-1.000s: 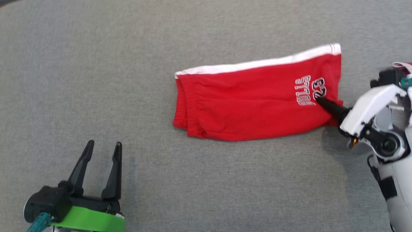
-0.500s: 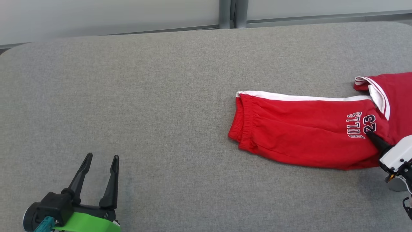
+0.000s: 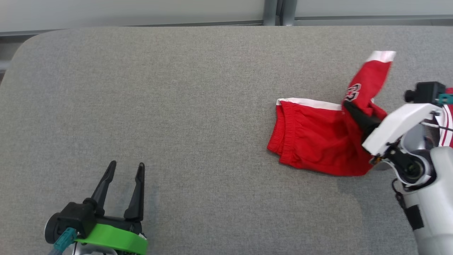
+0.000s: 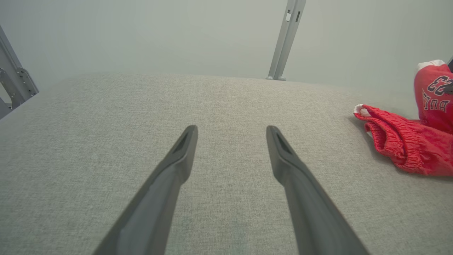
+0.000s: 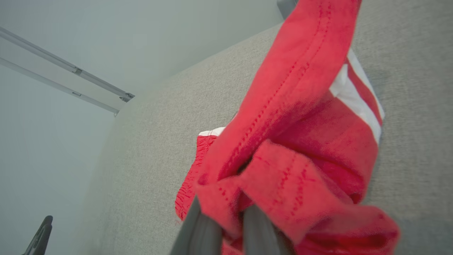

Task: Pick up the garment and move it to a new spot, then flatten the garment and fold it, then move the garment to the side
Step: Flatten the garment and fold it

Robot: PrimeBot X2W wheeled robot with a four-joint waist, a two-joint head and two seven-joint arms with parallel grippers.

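Red basketball shorts (image 3: 311, 141) lay on the right part of the grey fabric surface (image 3: 177, 106). Their waistband (image 3: 283, 131) was flat, and the printed leg end (image 3: 368, 81) was held up in the air. The right pincer (image 3: 348, 106) was clenched on that end near the hem. The left pincer (image 3: 126, 164) stayed spread and idle, well apart from the cloth.

I think the grip was small, so the hem could slip out on the way over. Perhaps only some layers were caught, and then the fold would land crooked. Nothing pressed the waistband, so a pull could drag the whole garment.

Half a second before, the shorts lay stretched out flat with the print on the surface. Now that end was lifted and the shorts looked shorter.
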